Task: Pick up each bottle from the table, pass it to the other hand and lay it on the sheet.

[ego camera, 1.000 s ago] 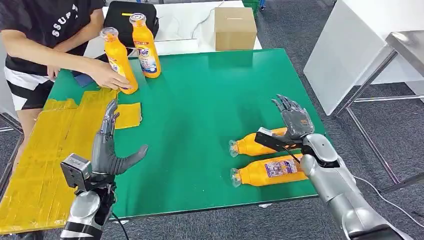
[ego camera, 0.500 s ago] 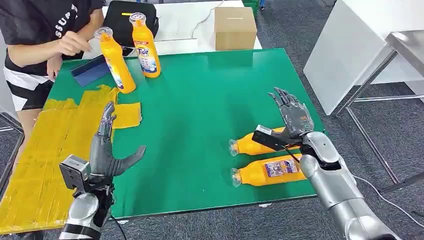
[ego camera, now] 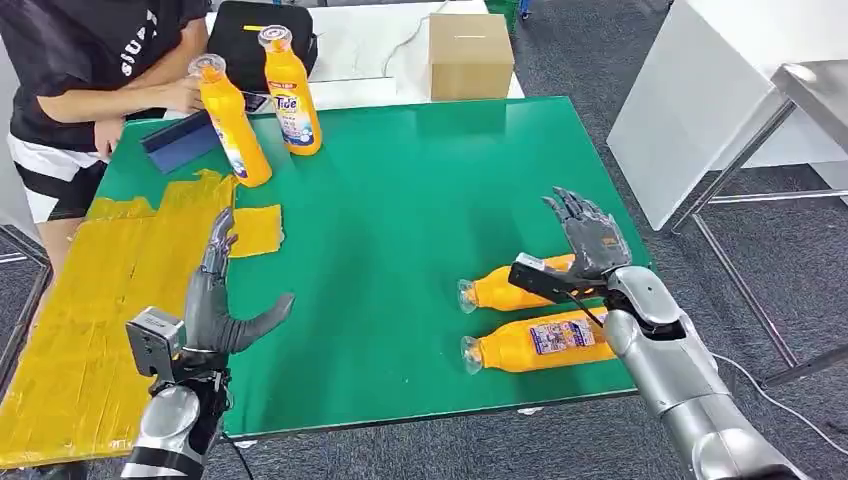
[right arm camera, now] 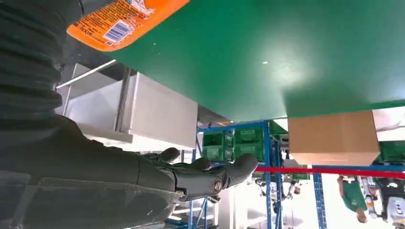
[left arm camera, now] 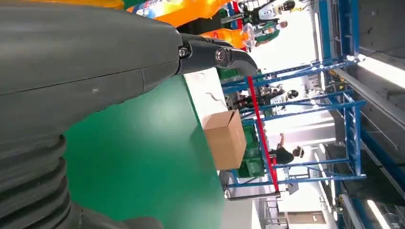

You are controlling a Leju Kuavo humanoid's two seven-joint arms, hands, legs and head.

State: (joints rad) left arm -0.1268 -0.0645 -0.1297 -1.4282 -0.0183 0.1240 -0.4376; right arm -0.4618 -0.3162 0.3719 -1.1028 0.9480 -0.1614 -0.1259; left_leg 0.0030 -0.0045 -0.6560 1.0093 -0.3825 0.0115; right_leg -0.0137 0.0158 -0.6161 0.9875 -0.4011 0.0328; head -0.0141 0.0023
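While both hands hang empty over the green table (ego camera: 420, 200), the scene reads thus:

Left hand (ego camera: 215, 300): open, fingers straight and thumb spread, holding nothing, above the near left part of the table beside the yellow sheet (ego camera: 90, 330).

Right hand (ego camera: 590, 235): open, fingers spread, holding nothing, above the far end of the farther lying bottle (ego camera: 505, 288).

Lying bottles: two orange ones on their sides near the right edge, caps toward the middle; the nearer bottle (ego camera: 540, 342) lies just beside the right forearm.

Standing bottles: an orange bottle (ego camera: 232, 122) and a Tide bottle (ego camera: 290, 92) upright at the far left corner.

Person (ego camera: 90, 60): at the far left corner, a hand by the orange bottle's cap, a blue scraper (ego camera: 180, 142) lying near.

Behind: a cardboard box (ego camera: 470, 55) and a black bag (ego camera: 245, 30) on a white table.
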